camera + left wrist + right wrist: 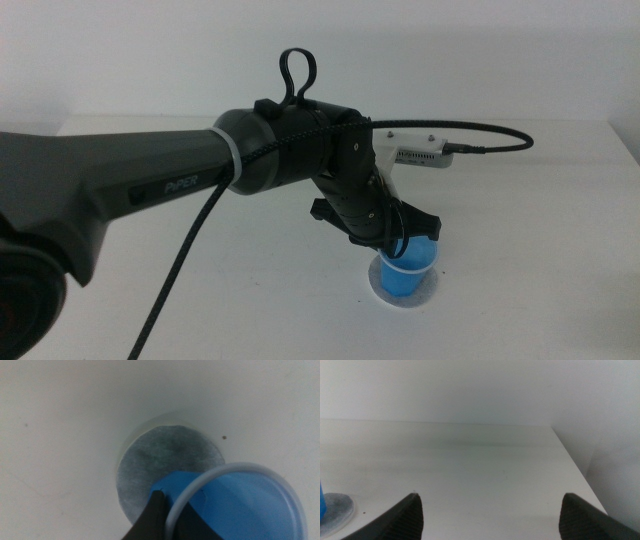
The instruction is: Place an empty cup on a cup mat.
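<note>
The blue cup (408, 270) is upright over the grey speckled cup mat (378, 290), right of the table's middle; I cannot tell whether its base touches the mat. My left gripper (400, 240) reaches in from the left and is shut on the cup's left rim, one jaw outside and one inside. The left wrist view shows the cup (240, 505), blue and bare inside, covering part of the mat (165, 455), with the left gripper (172, 505) pinching the pale rim. My right gripper (490, 505) is open and holds nothing. At that picture's edge are a sliver of the cup (321, 505) and the mat (337, 507).
The white table (540, 300) stretches around the mat, with a pale wall behind it. The left arm's dark body and braided cable (180, 270) cross the left half of the middle view. A white camera mount (420, 150) sits above the left gripper.
</note>
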`<state>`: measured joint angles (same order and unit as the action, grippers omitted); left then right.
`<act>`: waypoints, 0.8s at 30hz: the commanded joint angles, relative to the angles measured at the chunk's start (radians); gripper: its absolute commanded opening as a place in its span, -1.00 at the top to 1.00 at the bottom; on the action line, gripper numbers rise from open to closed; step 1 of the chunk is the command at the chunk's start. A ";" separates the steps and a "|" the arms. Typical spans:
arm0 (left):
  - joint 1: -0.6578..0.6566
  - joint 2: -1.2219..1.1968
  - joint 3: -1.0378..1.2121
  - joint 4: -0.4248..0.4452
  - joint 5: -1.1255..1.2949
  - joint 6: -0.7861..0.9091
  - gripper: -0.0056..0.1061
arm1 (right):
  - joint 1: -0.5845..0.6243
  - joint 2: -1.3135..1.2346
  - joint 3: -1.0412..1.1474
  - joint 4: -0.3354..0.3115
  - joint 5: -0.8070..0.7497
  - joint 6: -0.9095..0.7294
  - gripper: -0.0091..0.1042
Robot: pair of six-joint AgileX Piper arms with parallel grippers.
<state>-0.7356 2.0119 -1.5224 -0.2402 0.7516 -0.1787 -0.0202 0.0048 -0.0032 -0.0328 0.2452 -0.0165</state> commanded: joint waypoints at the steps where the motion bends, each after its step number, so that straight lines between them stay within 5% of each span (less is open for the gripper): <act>1: -0.004 0.002 0.006 0.000 -0.029 -0.005 0.93 | 0.003 -0.005 0.003 -0.006 -0.007 -0.004 -0.80; 15: -0.004 0.019 0.006 -0.026 -0.053 -0.005 0.87 | 0.003 -0.005 0.003 -0.006 -0.007 -0.004 -0.80; 20: -0.004 0.019 0.006 -0.030 -0.053 -0.005 0.64 | 0.003 -0.005 0.003 -0.006 -0.007 -0.004 -0.80; 24: -0.004 0.019 0.006 -0.030 -0.053 -0.003 0.21 | 0.003 -0.005 0.003 -0.006 -0.007 -0.004 -0.80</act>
<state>-0.7356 2.0353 -1.5162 -0.2623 0.7085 -0.1787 -0.0202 0.0048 -0.0032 -0.0328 0.2452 -0.0165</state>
